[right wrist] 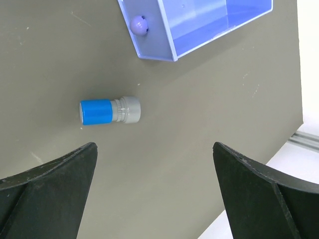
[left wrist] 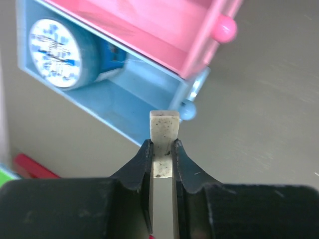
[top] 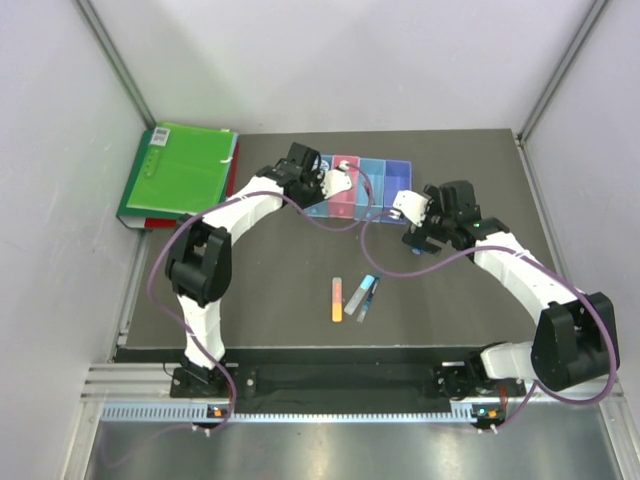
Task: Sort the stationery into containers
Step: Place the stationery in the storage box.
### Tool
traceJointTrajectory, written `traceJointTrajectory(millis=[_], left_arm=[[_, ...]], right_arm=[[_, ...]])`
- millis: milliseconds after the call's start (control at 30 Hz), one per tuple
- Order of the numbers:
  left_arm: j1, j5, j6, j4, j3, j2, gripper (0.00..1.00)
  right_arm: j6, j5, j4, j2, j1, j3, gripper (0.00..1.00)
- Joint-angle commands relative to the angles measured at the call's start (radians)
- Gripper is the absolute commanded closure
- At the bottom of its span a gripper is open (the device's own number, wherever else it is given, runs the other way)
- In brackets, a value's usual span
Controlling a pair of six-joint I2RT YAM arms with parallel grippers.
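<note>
The containers (top: 385, 180) are a row of joined bins at the back of the mat. My left gripper (top: 330, 195) hovers at their left end. In the left wrist view it (left wrist: 163, 144) is shut on a small whitish speckled block (left wrist: 164, 124), just in front of the light blue bin (left wrist: 124, 99) that holds the blue tape roll (left wrist: 55, 52); the pink bin (left wrist: 149, 25) is next to it. My right gripper (right wrist: 154, 147) stands open above the mat, nothing between its fingers. A blue-capped piece (right wrist: 109, 111) lies ahead of it, in front of the purple bin (right wrist: 199, 25).
An orange-pink flat stick (top: 337, 298), a grey flat stick (top: 358, 294) and a thin blue pen (top: 370, 298) lie mid-mat. A big green folder (top: 180, 170) sits at the back left. The mat's right edge (right wrist: 299, 99) is close to the right gripper.
</note>
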State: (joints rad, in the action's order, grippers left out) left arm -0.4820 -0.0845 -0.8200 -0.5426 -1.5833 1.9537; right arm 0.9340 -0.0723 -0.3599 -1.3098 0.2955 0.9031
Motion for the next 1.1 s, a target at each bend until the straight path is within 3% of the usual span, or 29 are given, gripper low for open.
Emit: traceJointTrajectory(millis=[0,600,867,1067], left_arm=[[0.014,0.0,-0.051,0.081,-0.112,0.025,1.0],[0.014,-0.04,-0.097,0.179,-0.129,0.128,1.0],[0.016,-0.058,-0.122,0.159,-0.13,0.145,1.0],[0.017,-0.126,-0.16,0.052,-0.135,0.139,1.0]], right_arm=[[0.006,-0.003,0.033,0.01,-0.015,0.005,0.0],[0.008,-0.001,0.033,-0.008,-0.052,0.02,0.0],[0.005,-0.003,0.033,-0.012,-0.056,0.025,0.0],[0.005,-0.001,0.035,-0.011,-0.056,0.028,0.0]])
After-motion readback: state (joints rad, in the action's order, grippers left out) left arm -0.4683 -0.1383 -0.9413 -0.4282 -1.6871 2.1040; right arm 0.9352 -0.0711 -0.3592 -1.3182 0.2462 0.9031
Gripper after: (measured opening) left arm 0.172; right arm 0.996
